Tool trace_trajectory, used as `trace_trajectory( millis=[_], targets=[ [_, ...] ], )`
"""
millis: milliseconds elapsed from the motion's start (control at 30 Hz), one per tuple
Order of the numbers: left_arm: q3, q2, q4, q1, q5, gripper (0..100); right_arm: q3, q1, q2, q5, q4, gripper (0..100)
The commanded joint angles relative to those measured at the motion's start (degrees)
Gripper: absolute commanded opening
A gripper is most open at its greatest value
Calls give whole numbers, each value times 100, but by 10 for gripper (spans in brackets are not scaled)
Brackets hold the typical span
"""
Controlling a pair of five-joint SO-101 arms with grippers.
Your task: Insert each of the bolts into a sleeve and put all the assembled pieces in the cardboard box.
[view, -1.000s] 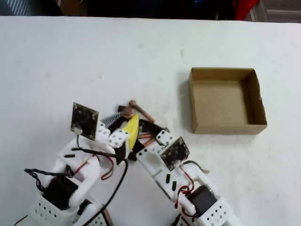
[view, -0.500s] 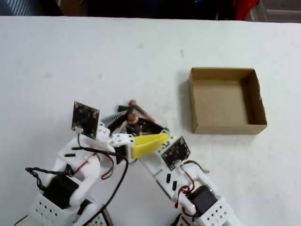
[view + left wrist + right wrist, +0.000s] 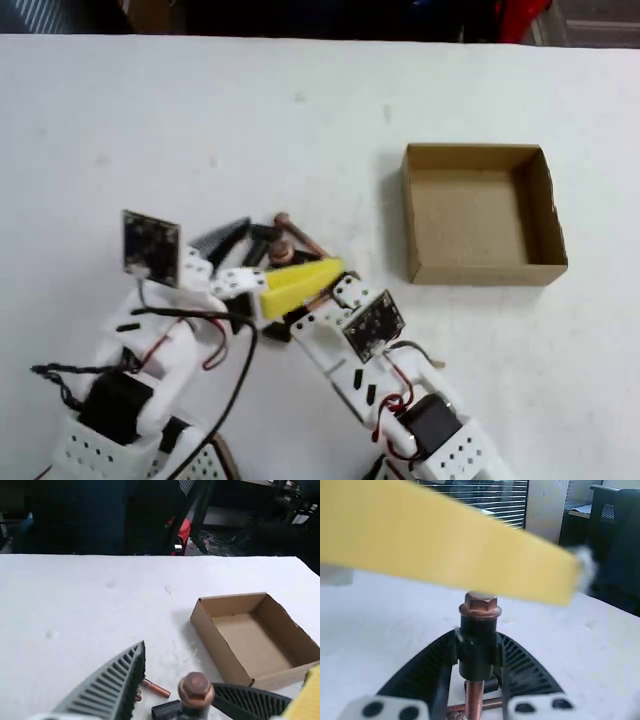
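While the right tool (image 3: 478, 641) is clamped on a black sleeve (image 3: 477, 652) held upright over the white desk (image 3: 200, 120), a copper bolt (image 3: 480, 606) sits inside the sleeve. Its hexagonal head and flange rest at the top rim, and its threaded shank pokes out below. The left tool (image 3: 294, 246) hangs at the same spot with its jaws wide apart. Its grey ribbed finger (image 3: 112, 682) is off to one side of the bolt head, and its yellow finger (image 3: 300, 279) crosses close by the other side. Whether the yellow finger touches the bolt cannot be told. Beside the two tools a second copper bolt (image 3: 302, 237) lies flat on the desk, with a small black piece (image 3: 165, 711) next to it. The cardboard box (image 3: 475, 205) stands on the desk to the right of the arms, near the tools but apart from them. It is open-topped with all four walls upright, and its brown floor is bare from wall to wall.
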Motion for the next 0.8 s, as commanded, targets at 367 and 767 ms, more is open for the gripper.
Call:
trace_trajectory(
  millis=[367, 767],
  targets=[
    [-352, -699, 299, -2044, 26, 448, 53, 48, -66, 9, 338, 17],
    [88, -2176, 1002, -2510, -26, 21, 53, 752, -75, 9, 365, 17]
  ],
)
